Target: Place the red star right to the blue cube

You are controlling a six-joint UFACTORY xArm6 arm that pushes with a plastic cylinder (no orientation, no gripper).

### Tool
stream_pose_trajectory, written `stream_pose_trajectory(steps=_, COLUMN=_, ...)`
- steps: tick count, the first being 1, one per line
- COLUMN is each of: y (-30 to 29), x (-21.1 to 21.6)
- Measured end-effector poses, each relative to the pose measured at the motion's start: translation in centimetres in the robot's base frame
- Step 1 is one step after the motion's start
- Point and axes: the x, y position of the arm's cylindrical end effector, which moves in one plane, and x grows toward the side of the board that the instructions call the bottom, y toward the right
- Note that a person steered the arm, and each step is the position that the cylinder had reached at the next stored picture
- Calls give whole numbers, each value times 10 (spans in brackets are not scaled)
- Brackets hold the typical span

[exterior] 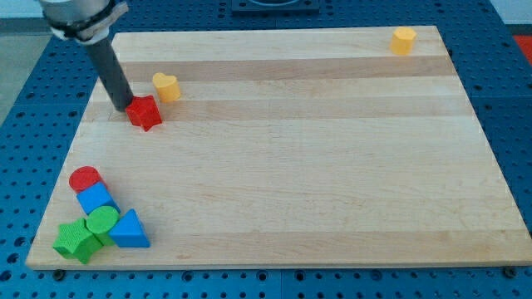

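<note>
Near edge, bottom-left cluster: green star (76,241), green cylinder (103,221), blue triangular prism (130,230), blue cube (96,198), red cylinder (84,178), all matte painted blocks on pale grained wooden board (316,166). Farther up, red star (145,112) well apart from cube, at its 12 o'clock. My tip (122,107) touches star's 9 o'clock side; bare rod, grasps nothing. Yellow heart (166,85) just past. Yellow hexagonal block (403,40) far corner.

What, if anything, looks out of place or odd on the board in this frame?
Nothing stands out. My tip sits against the red star, the yellow heart lies just beyond, and the blue cube is packed in the bottom-left cluster. No block is off the board.
</note>
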Motion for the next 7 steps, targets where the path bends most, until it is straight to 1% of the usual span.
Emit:
stream_pose_trajectory(steps=1, y=26, x=12)
stream_pose_trajectory(steps=3, y=38, x=34)
stream_pose_trajectory(steps=5, y=38, x=117)
stream_pose_trajectory(steps=6, y=38, x=142)
stream_pose_trajectory(steps=7, y=38, x=144)
